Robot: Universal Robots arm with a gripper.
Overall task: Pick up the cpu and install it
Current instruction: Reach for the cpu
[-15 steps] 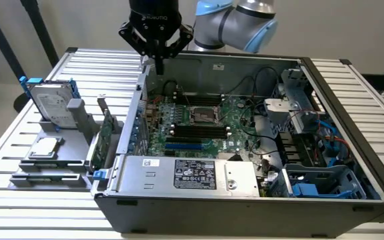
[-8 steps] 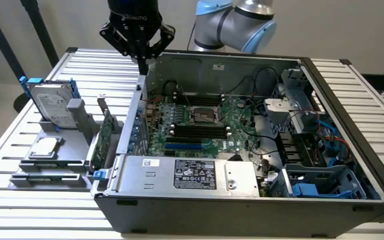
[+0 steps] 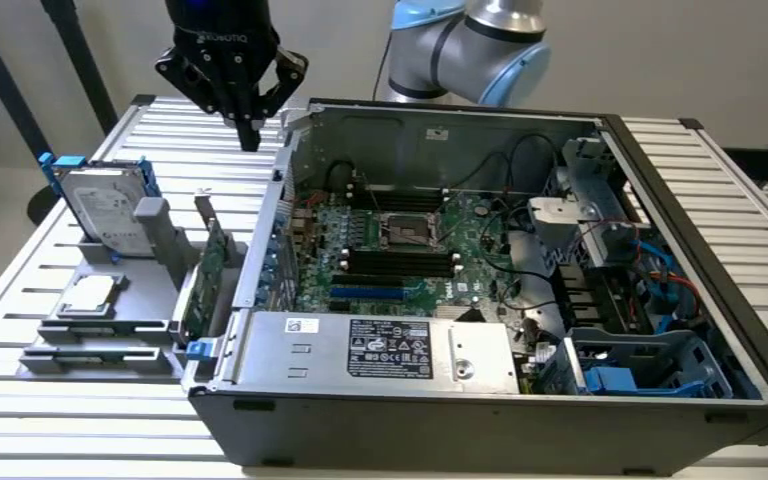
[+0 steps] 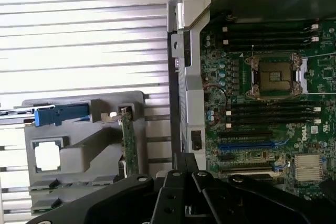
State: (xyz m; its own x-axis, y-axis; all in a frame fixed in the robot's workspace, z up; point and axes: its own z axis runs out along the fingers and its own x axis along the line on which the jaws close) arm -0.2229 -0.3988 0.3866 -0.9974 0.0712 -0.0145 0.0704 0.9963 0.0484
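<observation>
Both fingers of the claw (image 3: 248,128) are pressed together, and nothing is between them, so the claw is closed and empty. It hangs high above the slatted metal worktop (image 3: 51,420), near the back corner of the open computer case (image 3: 704,190), at the exterior view's left side of that case. It touches nothing.

Below it and toward the front, a grey holder (image 3: 157,290) stands on the worktop, just beside the case wall. The cpu (image 3: 91,293) lies flat in a square pocket of this holder, with its silver top upward, well apart from the claw. Behind the cpu, a hard drive with blue brackets (image 3: 104,215) leans in the same holder, and a green expansion card (image 3: 205,280) stands on its edge between the cpu and the case.

Inside the case the motherboard (image 3: 411,255) lies open to view. Its cpu socket (image 3: 408,232) is empty, with the memory slots on both sides of it. A silver power supply with a black label (image 3: 384,348) sits at the front of the case.

I judge that the task is at its very beginning: the approach for the pick-up is in hand and the cpu is untouched. For this pick-up the fingers must be spread first, and the claw must come straight over the small chip, keeping free of the card and the hard drive.
</observation>
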